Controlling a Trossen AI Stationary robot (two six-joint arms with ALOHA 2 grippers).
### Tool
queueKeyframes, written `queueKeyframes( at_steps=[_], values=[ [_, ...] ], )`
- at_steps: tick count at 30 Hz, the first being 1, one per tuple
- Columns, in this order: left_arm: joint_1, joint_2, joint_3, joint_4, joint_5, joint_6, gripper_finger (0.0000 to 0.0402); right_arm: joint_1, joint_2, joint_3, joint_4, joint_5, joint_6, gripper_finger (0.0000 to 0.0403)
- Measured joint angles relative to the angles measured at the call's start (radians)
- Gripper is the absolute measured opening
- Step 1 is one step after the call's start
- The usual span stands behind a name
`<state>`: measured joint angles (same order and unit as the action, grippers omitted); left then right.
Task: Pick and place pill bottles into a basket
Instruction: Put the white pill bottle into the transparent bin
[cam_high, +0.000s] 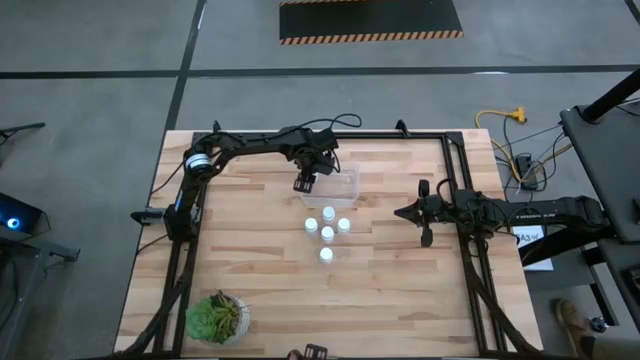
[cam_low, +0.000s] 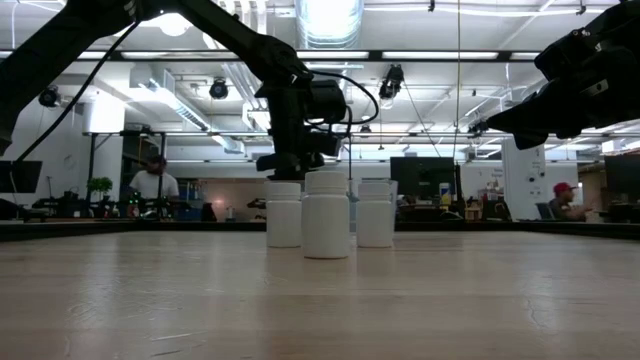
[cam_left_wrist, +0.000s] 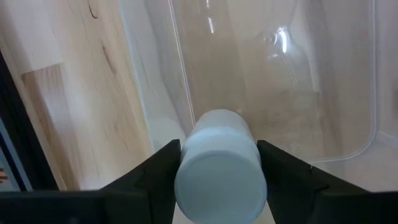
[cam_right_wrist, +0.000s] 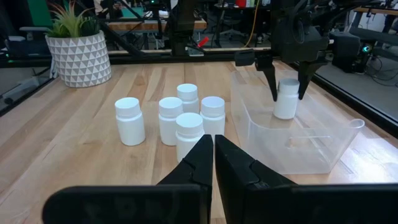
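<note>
Item, between your left gripper (cam_left_wrist: 217, 180) jaws: one pill bottle (cam_left_wrist: 219, 163), clamped across its round body by both dark fingers (cam_left_wrist: 155, 171), hanging over the basket (cam_right_wrist: 292, 146) interior, near one wall. It is a smooth white plastic cylinder with a round cap; judge it light and rigid, somewhat slick, so take such bottles across the body below the cap, as this one is taken. Whether its base touches the basket floor you cannot tell from these views. Item, just under and around the jaws: the basket, thin clear plastic, low-walled, rectangular with rounded corners and a glossy floor; it probably flexes and slides easily on the table (cam_high: 400, 290), so avoid bumping its rim. Item, beyond the jaws and outside the basket: five more bottles (cam_high: 327, 233) of the same kind, standing upright in a close cluster on pale, matt, butcher-block wood planks. Item, well apart from the left jaws: your right gripper (cam_right_wrist: 213, 152), jaws closed together and holding nothing, waiting at the table's right side. Item, farthest: a green potted plant (cam_high: 215, 318) in a patterned white pot at the table's near-left corner.
</note>
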<state>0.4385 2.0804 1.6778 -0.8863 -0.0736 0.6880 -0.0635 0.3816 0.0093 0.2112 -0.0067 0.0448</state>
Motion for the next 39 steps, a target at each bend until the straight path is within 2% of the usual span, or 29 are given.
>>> queueKeyframes(
  at_steps=[8, 39],
  values=[
    [0.0, 0.003, -0.003, -0.008, -0.015, 0.0, 0.0215, 0.0, 0.0, 0.0, 0.0, 0.0, 0.0, 0.0009],
    [-0.002, -0.016, 0.046, -0.045, -0.015, -0.001, 0.0217, 0.0, 0.0, 0.0, 0.0, 0.0, -0.005, 0.0009]
  ],
)
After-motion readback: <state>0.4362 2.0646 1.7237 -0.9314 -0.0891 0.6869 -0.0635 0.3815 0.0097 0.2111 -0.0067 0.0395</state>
